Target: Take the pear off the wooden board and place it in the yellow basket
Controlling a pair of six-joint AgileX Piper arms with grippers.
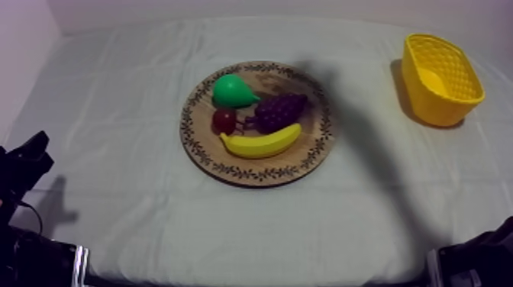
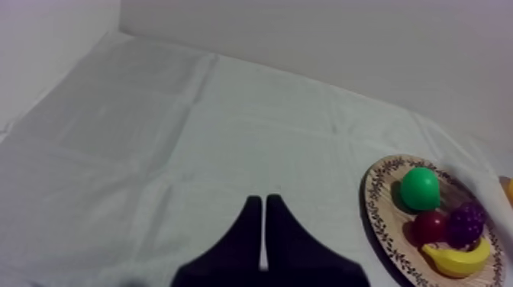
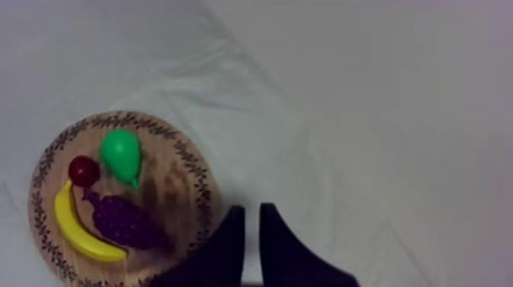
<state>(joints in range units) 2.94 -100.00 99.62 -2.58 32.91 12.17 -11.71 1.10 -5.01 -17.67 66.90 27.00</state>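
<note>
A green pear [image 1: 233, 91] lies at the far left of the round wooden board [image 1: 229, 172], touching the small red fruit [image 1: 224, 120]. The yellow basket [image 1: 443, 76] stands at the far right of the table. My left gripper [image 2: 263, 198] is shut on nothing and sits low over bare cloth, well to the left of the board [image 2: 374, 206] and the pear [image 2: 420, 188]. It also shows at the table's left edge [image 1: 34, 149]. My right gripper [image 3: 252, 206] hangs above the cloth beside the board [image 3: 202, 183], its fingers a little apart and empty. The pear [image 3: 122, 155] is some way off.
A banana [image 1: 259, 143] lies along the board's near side and a bunch of grapes [image 1: 279, 111] at its middle right. Part of my right arm [image 1: 481, 256] shows at the lower right edge. Bare cloth lies between board and basket.
</note>
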